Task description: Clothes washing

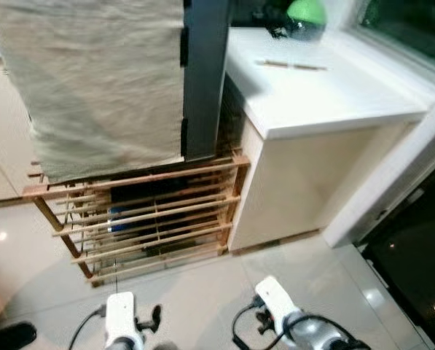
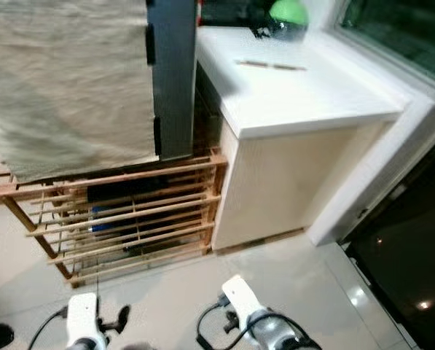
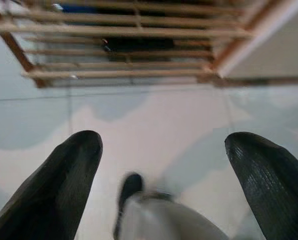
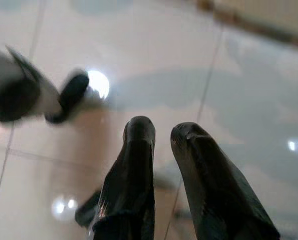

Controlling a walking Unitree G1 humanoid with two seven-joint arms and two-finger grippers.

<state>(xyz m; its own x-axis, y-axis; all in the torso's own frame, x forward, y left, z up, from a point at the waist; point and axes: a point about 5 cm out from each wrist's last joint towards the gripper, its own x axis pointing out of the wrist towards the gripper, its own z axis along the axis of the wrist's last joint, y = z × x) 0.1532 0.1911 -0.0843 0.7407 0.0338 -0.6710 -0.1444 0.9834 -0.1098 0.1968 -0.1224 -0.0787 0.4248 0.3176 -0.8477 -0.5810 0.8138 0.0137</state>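
No writing or brand mark can be read anywhere. A pale beige cloth (image 1: 93, 80) hangs flat and smooth over the top of a slatted wooden drying rack (image 1: 151, 219), ending at about the rack's top rail. Behind the slats sit dark shapes and something blue, too shadowed to identify. A dark grey upright panel (image 1: 205, 73) stands between the cloth and a white cabinet surface (image 1: 326, 95), on which lie two thin sticks (image 1: 290, 65) and, at the far edge, a green-topped dark round object (image 1: 305, 18). The left claw (image 3: 163, 165) hangs low over the glossy tiled floor (image 1: 202, 292), fingers wide apart and holding nothing. The right claw (image 4: 161, 135) points at the floor, fingers nearly together, empty.
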